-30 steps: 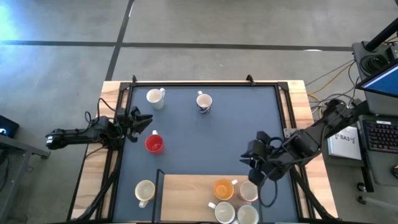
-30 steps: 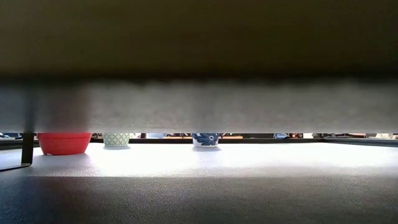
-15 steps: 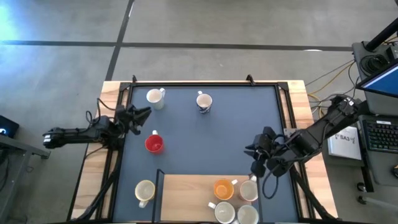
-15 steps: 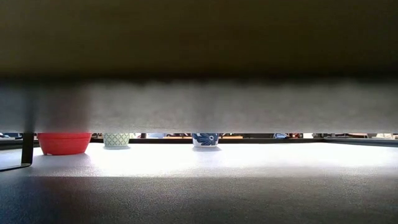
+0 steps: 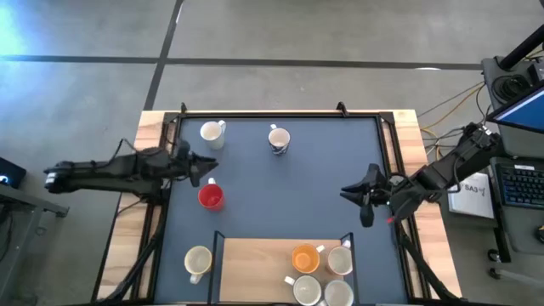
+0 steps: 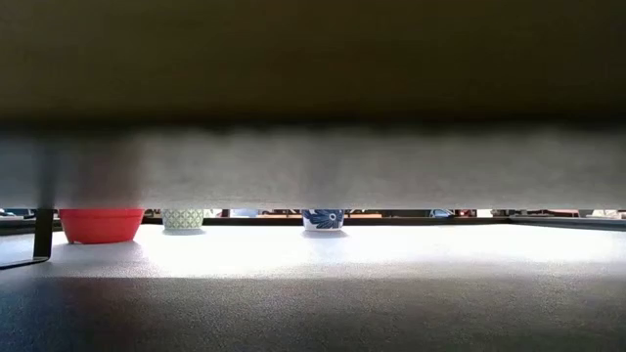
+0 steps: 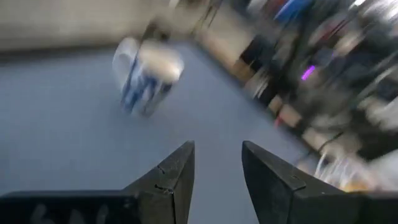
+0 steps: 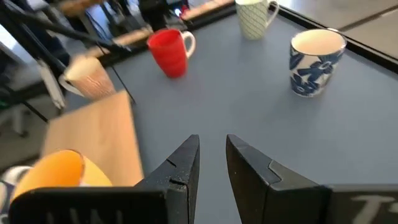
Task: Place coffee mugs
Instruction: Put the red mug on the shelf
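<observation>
The left gripper (image 5: 206, 168) hangs over the left part of the table (image 5: 314, 183), just above the red mug (image 5: 210, 196), its jaws parted by a narrow gap with nothing between them. In its wrist view the fingers (image 7: 177, 177) point toward the white mug with blue flowers (image 7: 148, 78).

The right gripper (image 5: 357, 200) hovers over the right side of the dark mat, near the table's edge; its jaws also stand narrowly apart and empty.

On the mat the red mug sits left of centre. At the far side stand a pale mug with a green pattern (image 5: 211, 133) and, to its right, the blue-flowered mug. A cream mug (image 5: 197, 259) rests at the near left, just beside the wooden board (image 5: 255, 263). On that board the orange mug (image 5: 305, 257) sits among three white mugs (image 5: 338, 260) clustered at its right end. From table height, only the bases of the red (image 6: 101, 225), green-patterned (image 6: 183, 219) and blue-flowered (image 6: 323, 219) mugs show beneath a dark bar.
</observation>
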Robot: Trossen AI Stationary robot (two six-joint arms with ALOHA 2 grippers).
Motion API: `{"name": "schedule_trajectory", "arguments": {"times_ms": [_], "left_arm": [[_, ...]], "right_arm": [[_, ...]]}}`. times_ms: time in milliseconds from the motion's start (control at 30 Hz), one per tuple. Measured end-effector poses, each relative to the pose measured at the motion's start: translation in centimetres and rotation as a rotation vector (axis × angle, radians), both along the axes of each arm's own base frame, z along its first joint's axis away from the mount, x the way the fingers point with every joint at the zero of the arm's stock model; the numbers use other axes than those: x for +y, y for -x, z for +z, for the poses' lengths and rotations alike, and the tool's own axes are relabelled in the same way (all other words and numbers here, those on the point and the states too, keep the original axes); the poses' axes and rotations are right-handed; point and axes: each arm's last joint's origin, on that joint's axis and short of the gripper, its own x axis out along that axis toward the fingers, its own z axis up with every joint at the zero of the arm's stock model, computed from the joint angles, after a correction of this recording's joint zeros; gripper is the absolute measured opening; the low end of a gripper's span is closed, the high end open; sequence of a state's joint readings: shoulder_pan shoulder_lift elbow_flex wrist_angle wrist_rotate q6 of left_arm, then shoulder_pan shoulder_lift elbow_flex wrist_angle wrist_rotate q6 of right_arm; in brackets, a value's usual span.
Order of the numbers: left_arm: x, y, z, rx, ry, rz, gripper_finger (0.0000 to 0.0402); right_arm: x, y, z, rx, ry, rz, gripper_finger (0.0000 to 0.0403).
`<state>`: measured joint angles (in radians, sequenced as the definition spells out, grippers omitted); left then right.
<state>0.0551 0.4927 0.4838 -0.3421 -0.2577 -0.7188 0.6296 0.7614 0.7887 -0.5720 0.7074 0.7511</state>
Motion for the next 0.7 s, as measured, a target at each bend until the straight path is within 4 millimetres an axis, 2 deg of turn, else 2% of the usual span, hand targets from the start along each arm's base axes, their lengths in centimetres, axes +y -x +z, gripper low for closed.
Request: {"name": "schedule_trajectory", "arguments": {"times_ms": [167,367,500,700], "left_arm": [[-0.1,-0.3,2.3,0.365,0.199,0.125,0.0116],[-0.9,-0.9,2.8,0.770,0.332,0.175,0.0116],[-2.0,-2.2,2.0,0.885,0.419,0.128,0.0116],[-3.1,-3.8,0.6,0.986,0.423,0.148,0.0116]], "right_arm": [[-0.8,1.1,-1.5,-0.034,-0.035,-0.005,0.0068],[-1.2,1.7,-4.0,-0.015,-0.095,-0.045,0.0068],[-1.4,2.0,-5.5,0.004,-0.131,-0.076,0.0068],[-1.4,2.0,-6.6,0.008,-0.157,-0.068,0.0068]]}}
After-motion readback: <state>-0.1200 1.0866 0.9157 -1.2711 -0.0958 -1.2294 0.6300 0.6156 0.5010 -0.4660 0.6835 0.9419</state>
